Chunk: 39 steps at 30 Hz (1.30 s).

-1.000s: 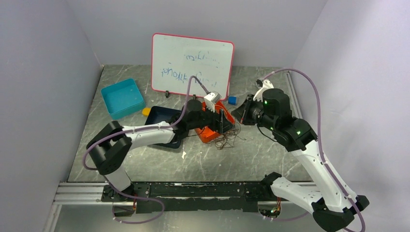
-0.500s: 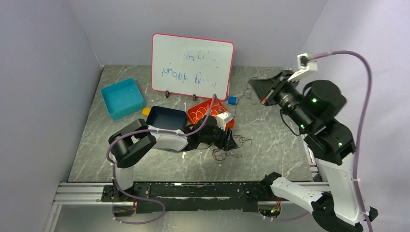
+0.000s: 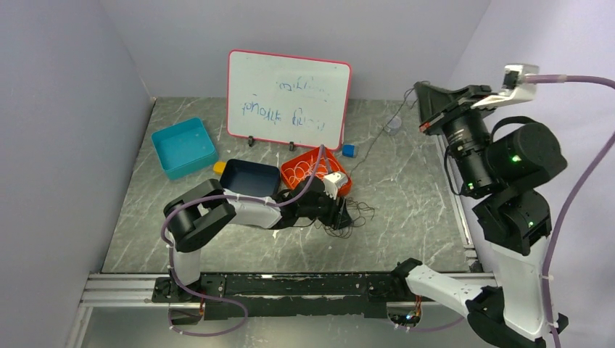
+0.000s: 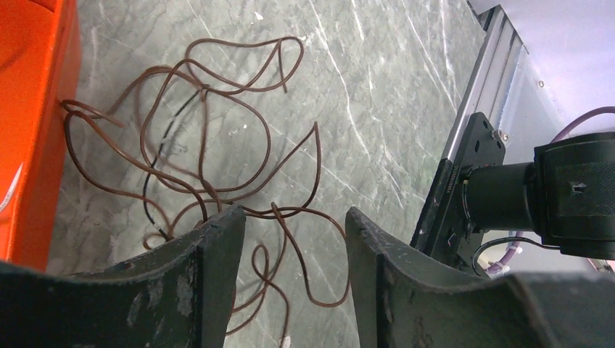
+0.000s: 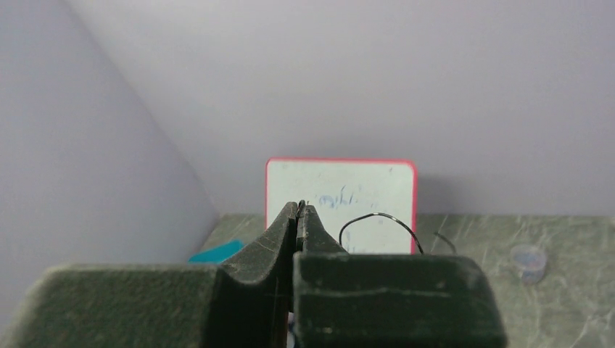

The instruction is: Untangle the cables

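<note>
A tangle of thin brown cables (image 4: 217,145) lies on the marble table beside the orange tray (image 4: 29,109), with a black strand (image 4: 149,196) running through it. The tangle also shows in the top view (image 3: 349,217). My left gripper (image 4: 294,217) is open and low over the tangle's near loops, its jaws on either side of a brown loop. My right gripper (image 3: 420,88) is raised high at the back right, shut on a black cable (image 5: 377,217). That cable (image 3: 377,141) slopes down towards the tangle.
A whiteboard (image 3: 289,98) stands at the back. A teal bin (image 3: 183,146), a dark blue tray (image 3: 250,177) and the orange tray (image 3: 308,168) lie left of centre. A blue block (image 3: 349,151), a yellow block (image 3: 219,167) and a small clear cup (image 3: 394,125) are nearby.
My right arm has swung up and to the right, drawing the black cable out of the tangle. My left gripper has come down low over the tangle.
</note>
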Available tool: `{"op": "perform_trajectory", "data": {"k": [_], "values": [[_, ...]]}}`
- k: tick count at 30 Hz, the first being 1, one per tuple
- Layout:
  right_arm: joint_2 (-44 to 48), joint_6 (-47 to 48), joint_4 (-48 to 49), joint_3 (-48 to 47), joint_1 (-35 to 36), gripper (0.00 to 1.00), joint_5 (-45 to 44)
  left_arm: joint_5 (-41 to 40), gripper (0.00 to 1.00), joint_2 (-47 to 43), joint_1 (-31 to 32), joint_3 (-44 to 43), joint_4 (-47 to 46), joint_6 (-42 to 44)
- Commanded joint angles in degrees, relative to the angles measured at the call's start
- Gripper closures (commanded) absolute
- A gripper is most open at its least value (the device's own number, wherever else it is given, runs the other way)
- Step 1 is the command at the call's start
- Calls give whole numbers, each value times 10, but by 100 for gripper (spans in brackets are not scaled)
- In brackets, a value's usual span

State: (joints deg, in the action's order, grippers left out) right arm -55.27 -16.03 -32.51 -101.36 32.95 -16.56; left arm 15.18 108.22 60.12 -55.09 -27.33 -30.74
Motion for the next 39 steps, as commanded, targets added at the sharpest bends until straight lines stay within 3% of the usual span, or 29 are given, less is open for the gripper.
{"op": "perform_trajectory", "data": {"k": [1,18,31,39], "values": [[-7,73,84,-56,-1,100,-73,-12,42,8,4,4,-11,3],[-84,261,294,-202,8,100,-169,-20,42,14,4,20,-13,-2],[-132,409,389,-271,45,100,-217,-30,39,8,4,46,-16,-10],[-97,386,345,-179,59,100,-227,-50,35,-81,4,57,32,3]]}}
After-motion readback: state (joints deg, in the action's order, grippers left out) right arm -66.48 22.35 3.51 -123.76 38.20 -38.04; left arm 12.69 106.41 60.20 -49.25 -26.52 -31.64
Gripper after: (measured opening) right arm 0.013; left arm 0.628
